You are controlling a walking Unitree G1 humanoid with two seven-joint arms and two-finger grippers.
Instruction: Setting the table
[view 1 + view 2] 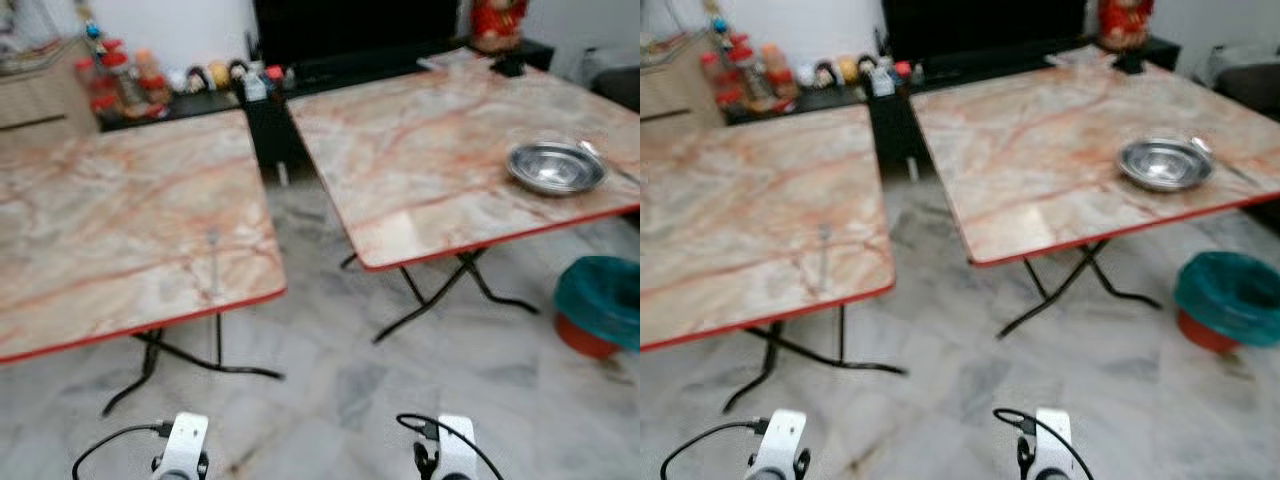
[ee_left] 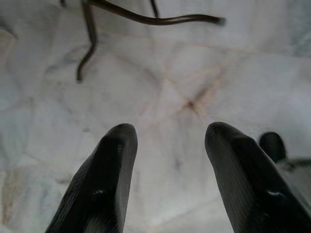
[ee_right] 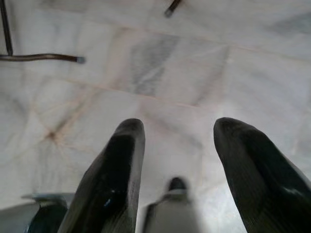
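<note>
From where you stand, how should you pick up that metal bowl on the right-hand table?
Grip the metal bowl by its thin, flared rim, on the side nearest the table's red front edge. It sits upright and shallow, so come down from above with one finger inside the rim and one outside. The right gripper, open over the floor, is probably the closer one.

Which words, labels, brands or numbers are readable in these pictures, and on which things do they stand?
None can be read.
The bottles and figurines on the shelf behind the left table: any labels are too blurred.
The steel bowl on the right table: no marking visible.
</note>
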